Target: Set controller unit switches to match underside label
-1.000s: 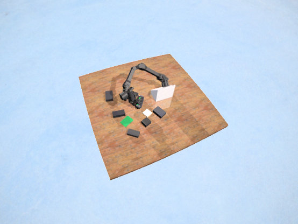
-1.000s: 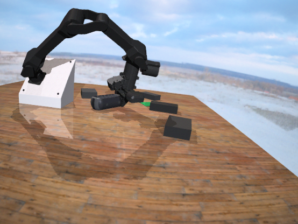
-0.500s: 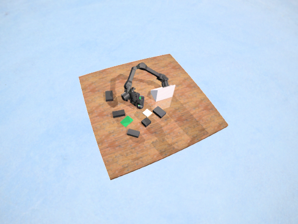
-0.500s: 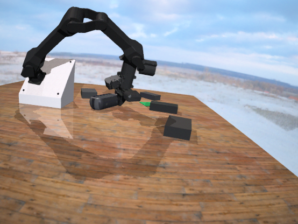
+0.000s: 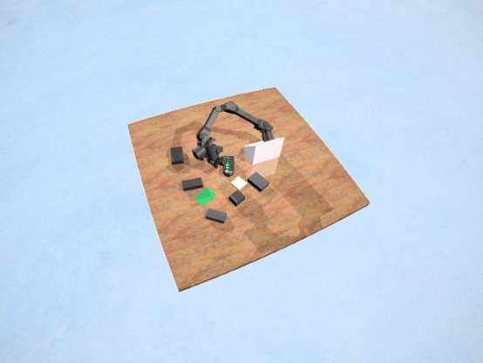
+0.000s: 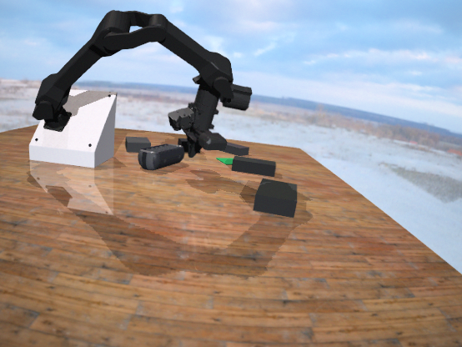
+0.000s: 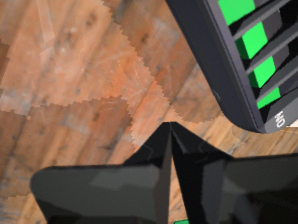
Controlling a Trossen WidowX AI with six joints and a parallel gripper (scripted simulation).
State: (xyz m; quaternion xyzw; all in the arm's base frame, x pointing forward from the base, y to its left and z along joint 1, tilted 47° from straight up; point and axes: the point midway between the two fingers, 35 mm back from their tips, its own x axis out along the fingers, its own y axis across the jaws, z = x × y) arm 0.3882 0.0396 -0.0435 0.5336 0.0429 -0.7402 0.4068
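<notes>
Controller unit (image 6: 161, 156) sits near the middle of your desk (image 6: 208, 271), just left of the fingers, and it lies flat on its base, switches facing up. Your fingers are pressed together with nothing between them, their tip close beside the unit's rounded corner; whether they touch it you cannot tell.

Judge it as a stiff, hard shell, probably smooth and prone to sliding on the glossy wood, light enough to be pushed over. If you want to grasp it, take it across the narrow width at mid-length, clear of the switches (image 7: 252, 40); pressing on a rocker would change its setting.

Nearer you lies a dark block (image 6: 275, 197); farther back, a long dark bar (image 6: 253, 165), a green tile (image 6: 225, 160), and the white base (image 6: 79, 133) at far left.

Only a scrap of white lettering (image 7: 281, 118) shows by the last switch, possibly "ON". The underside label is not visible.
</notes>
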